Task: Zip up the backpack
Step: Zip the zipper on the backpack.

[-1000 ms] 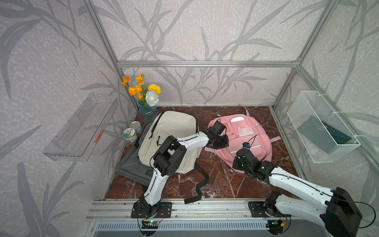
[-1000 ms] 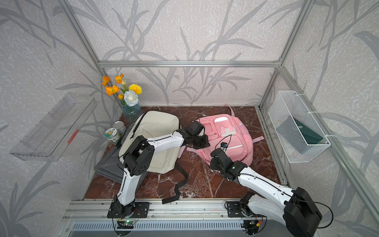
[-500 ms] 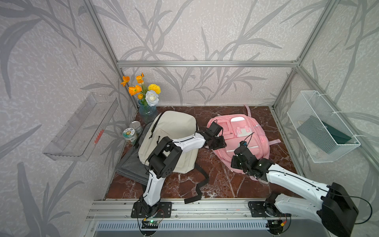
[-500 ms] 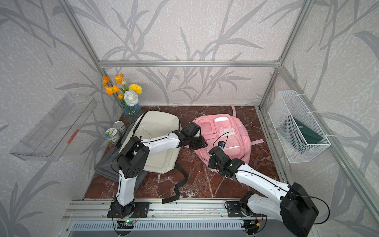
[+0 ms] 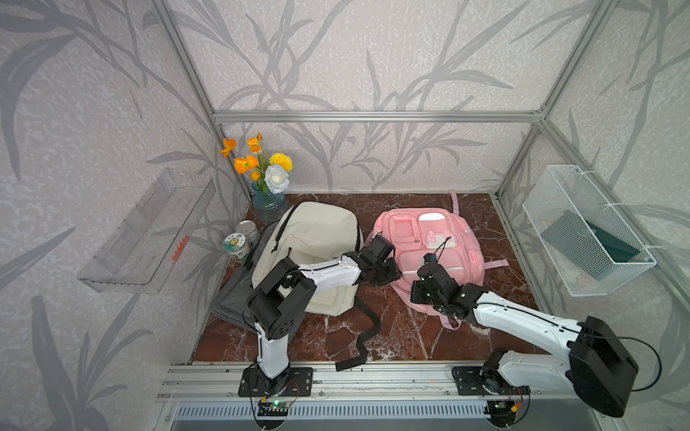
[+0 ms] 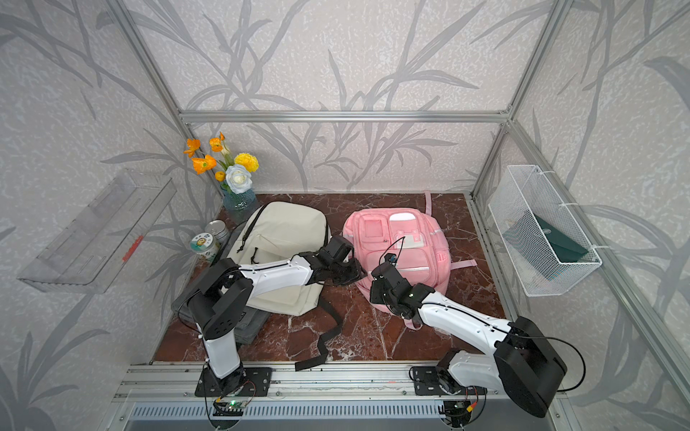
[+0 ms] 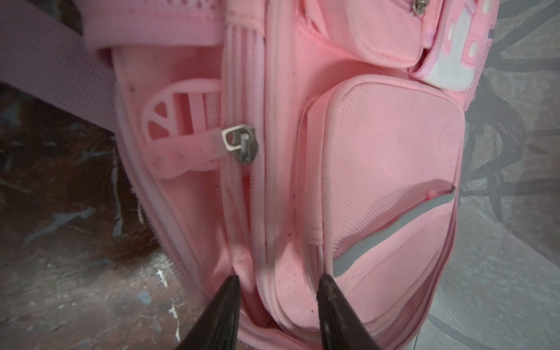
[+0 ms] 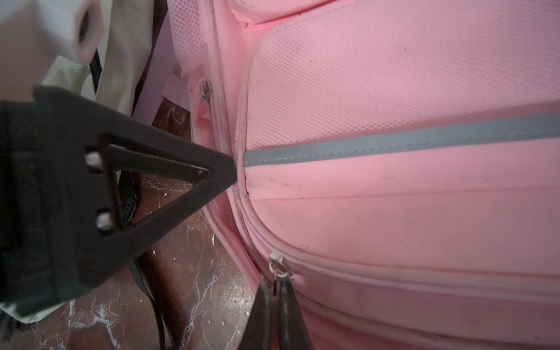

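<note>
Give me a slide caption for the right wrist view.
Right gripper pinching a zipper pull on the pink backpack.

Red-brown marble tabletop (image 5: 410,336): pink backpack (image 5: 448,239) lies flat on it, its side edge right at the left gripper (image 7: 277,281) and right gripper (image 8: 274,291). Beige backpack (image 5: 317,239) lies just beside the left gripper, away from the right one, partly over a flat grey bag (image 5: 231,302). Two cans (image 5: 237,244) and a flower vase (image 5: 267,203) stand beyond it, well apart from both grippers.
</note>
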You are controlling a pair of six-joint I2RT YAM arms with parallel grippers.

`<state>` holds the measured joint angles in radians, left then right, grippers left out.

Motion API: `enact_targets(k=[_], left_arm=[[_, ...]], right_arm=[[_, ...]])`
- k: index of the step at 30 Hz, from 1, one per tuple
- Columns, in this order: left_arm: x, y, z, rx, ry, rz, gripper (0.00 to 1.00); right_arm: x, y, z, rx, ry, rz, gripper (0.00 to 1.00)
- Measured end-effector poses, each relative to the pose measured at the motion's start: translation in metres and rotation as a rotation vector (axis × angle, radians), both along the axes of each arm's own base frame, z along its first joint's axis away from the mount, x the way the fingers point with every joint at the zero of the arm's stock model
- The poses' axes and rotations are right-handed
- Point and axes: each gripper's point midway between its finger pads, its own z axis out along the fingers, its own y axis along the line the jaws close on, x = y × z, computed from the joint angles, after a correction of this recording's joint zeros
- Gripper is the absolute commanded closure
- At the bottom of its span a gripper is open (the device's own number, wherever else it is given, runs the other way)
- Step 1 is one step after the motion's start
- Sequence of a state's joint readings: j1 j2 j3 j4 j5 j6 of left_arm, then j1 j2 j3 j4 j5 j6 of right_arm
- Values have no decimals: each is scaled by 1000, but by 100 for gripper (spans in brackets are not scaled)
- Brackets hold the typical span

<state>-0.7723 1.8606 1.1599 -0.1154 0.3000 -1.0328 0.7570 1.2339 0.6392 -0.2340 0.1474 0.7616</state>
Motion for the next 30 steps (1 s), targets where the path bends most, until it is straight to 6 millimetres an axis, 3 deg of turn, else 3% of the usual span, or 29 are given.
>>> enact_targets(k=[7,10,15,21,30], left_arm=[[8,-25,14,-124,-39,-7,59],[8,-27,12,-128,-36,-8,61],[10,-24,4,-120,-13,10,85],[16,-21,8,-121,-19,-5,99],[27,-10,15,-106,-35,-41,100]], right_arm=[[0,11,-3,-9,4,31,100],[-1,13,-4,-11,3,36,100],[0,11,-4,-23,-5,26,100],[-1,-3,9,-32,-38,-24,100],[-1,-50,18,-19,-71,-143,100]])
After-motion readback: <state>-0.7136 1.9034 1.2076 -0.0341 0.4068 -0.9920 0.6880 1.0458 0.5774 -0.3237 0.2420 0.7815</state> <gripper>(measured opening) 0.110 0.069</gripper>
